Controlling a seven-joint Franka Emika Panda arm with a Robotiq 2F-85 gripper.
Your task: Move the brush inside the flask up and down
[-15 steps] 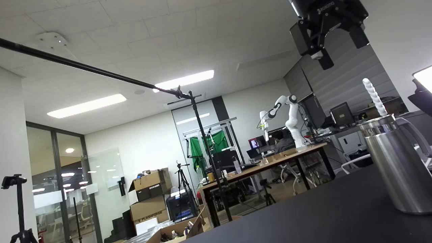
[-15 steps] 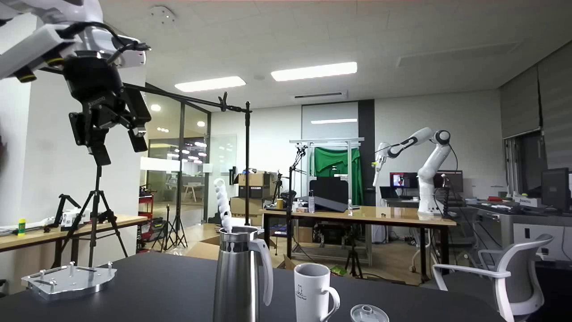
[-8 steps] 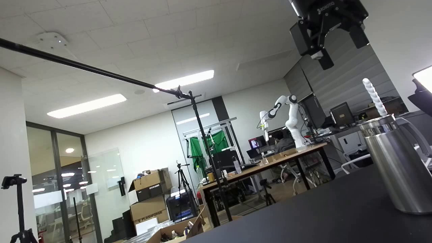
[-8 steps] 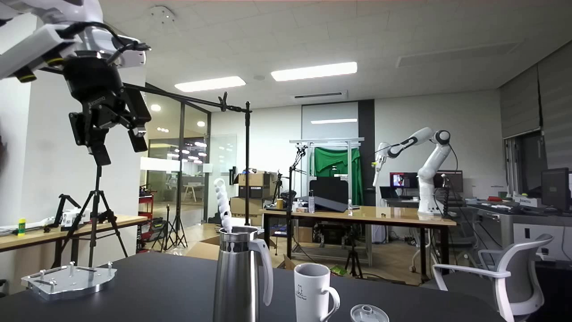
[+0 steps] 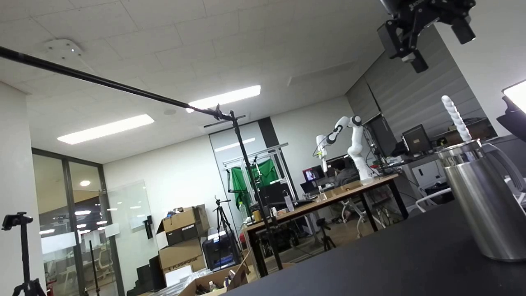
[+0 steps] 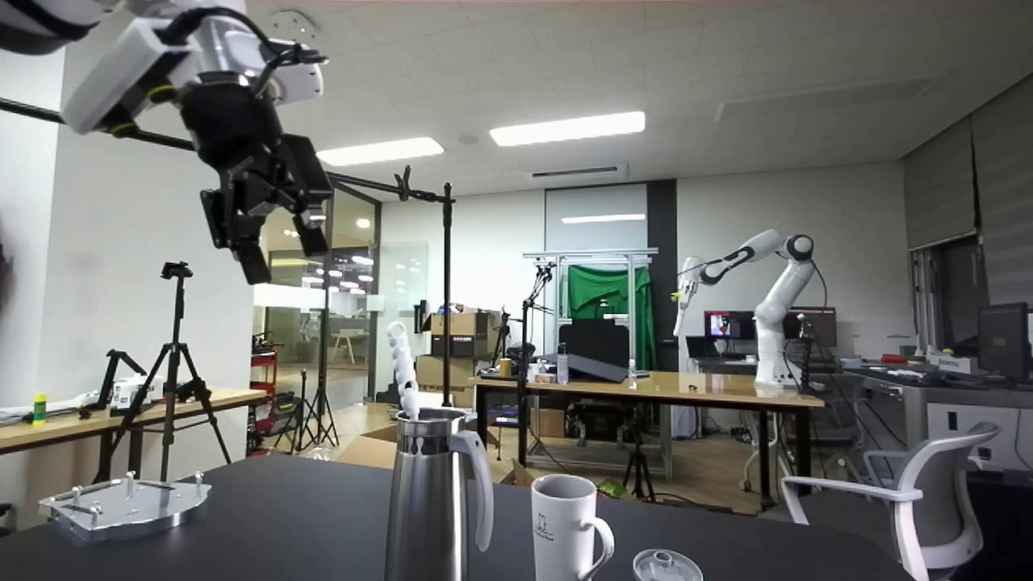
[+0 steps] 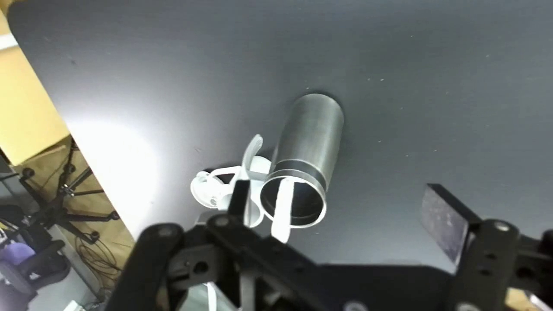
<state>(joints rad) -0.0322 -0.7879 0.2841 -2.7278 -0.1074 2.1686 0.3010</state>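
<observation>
The flask, a tall brushed-metal jug with a pale side handle, stands upright on the dark table in both exterior views (image 5: 487,205) (image 6: 426,516) and the wrist view (image 7: 311,134). The brush's pale, wavy rod handle leans out of its open mouth (image 5: 456,119) (image 6: 402,367) (image 7: 283,209); its lower end is hidden inside. My gripper (image 5: 441,47) (image 6: 282,252) is open and empty, high above the table and apart from the brush. In an exterior view it is up and left of the handle. In the wrist view (image 7: 341,211) the handle shows between the fingers, nearer the left one.
A white mug (image 6: 557,528) and a small clear lid (image 6: 666,567) stand beside the flask's handle side; the lid also shows in the wrist view (image 7: 207,190). A metal plate with pegs (image 6: 125,508) lies at the table's left in an exterior view. A tripod (image 6: 173,363) stands behind it.
My open gripper has moved right and slightly up in both exterior views, after holding still between the two earlier moments. The flask and brush have not moved.
</observation>
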